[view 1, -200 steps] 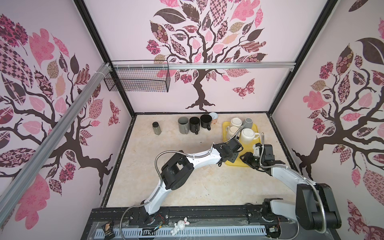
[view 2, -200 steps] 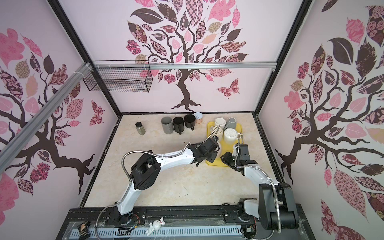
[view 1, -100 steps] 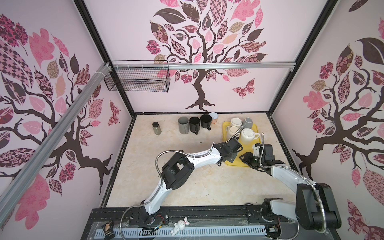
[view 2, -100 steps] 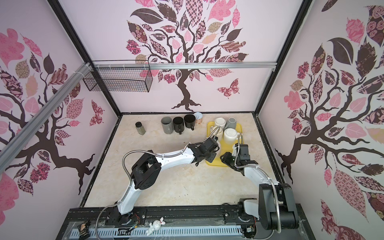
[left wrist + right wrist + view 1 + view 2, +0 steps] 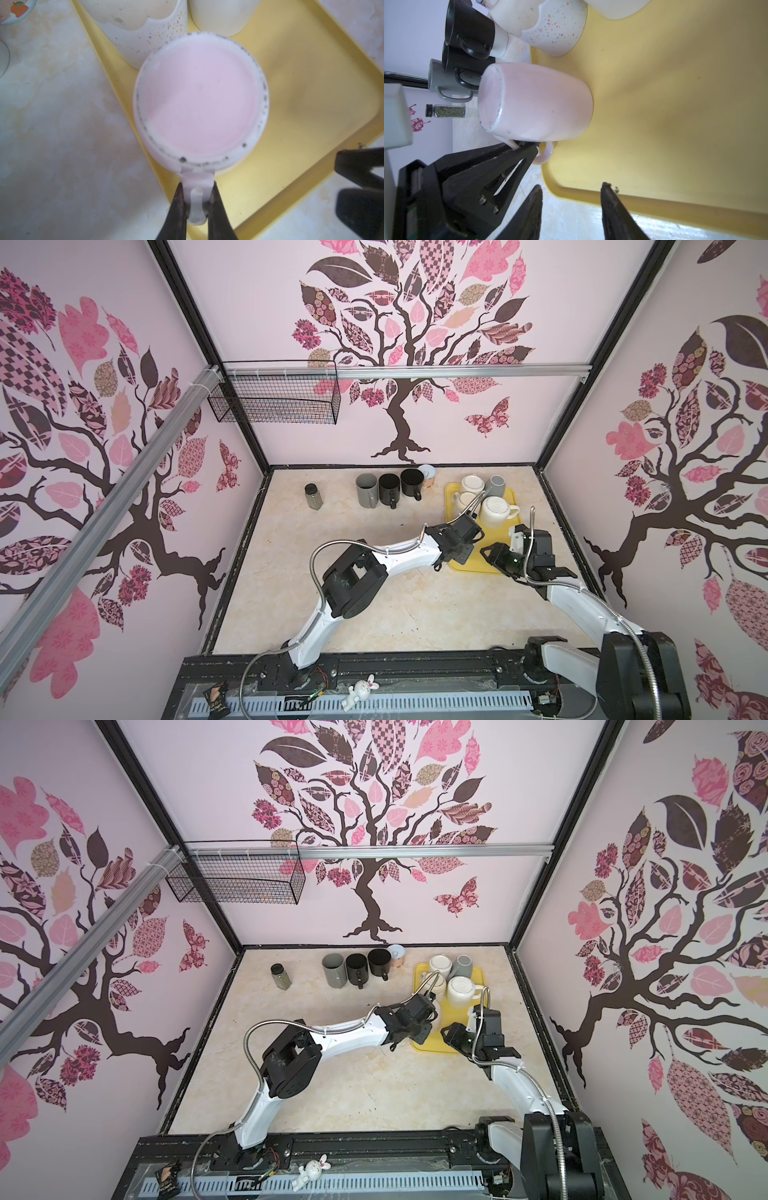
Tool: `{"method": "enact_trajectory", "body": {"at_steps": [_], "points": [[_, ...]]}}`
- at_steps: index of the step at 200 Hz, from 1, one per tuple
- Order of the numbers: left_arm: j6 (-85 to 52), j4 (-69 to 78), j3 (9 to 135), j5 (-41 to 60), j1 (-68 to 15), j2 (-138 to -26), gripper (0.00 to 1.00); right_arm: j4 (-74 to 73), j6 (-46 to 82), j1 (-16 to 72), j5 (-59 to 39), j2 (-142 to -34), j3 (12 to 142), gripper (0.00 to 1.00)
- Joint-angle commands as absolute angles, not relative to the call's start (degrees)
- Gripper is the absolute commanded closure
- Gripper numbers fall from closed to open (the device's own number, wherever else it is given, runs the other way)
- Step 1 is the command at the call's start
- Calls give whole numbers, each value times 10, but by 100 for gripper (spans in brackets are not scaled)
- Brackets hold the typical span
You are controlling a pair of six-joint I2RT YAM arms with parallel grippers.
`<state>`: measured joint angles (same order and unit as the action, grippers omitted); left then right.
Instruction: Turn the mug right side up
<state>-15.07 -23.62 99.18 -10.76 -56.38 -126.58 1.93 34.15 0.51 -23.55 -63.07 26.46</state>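
Note:
A pale pink mug (image 5: 200,97) stands upside down on the yellow tray (image 5: 311,83), at its front left corner, base up. My left gripper (image 5: 198,187) is shut on the mug's handle (image 5: 197,199), one finger on each side. The right wrist view shows the same mug (image 5: 537,104) mouth-down on the tray (image 5: 675,104), with the left gripper (image 5: 527,149) at its handle. My right gripper (image 5: 571,187) hangs open and empty over the tray's front edge. In both top views the left gripper (image 5: 461,539) covers most of the mug, and the right gripper (image 5: 492,551) is close beside it.
Several cream mugs (image 5: 496,510) and a grey one (image 5: 496,485) crowd the back of the tray; a speckled mug (image 5: 141,31) stands right behind the pink one. A grey mug (image 5: 366,489), two black mugs (image 5: 389,488) and a spice jar (image 5: 312,496) line the back wall.
The left gripper's jaws have closed in on the mug's handle. Both arms stay about where they were, and the right gripper's opening is unchanged.

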Motion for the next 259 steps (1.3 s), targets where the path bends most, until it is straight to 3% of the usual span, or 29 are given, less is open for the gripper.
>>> {"method": "enact_trajectory", "body": {"at_steps": [1,79,145,201,259], "points": [[-156,-181,962,-75,-557,-1205,100,-8,370,5,-254,-602,254,52],[-211,-68,869,33,-515,-1132,100,-38,436,7,-280,-557,240,52],[-234,-29,848,57,-505,-1115,100,-137,515,11,-336,-571,208,53],[-276,-9,844,89,-504,-1116,100,-65,399,88,-229,-563,233,55],[-405,75,816,145,-488,-1088,100,-140,357,144,-182,-535,209,57]]}}
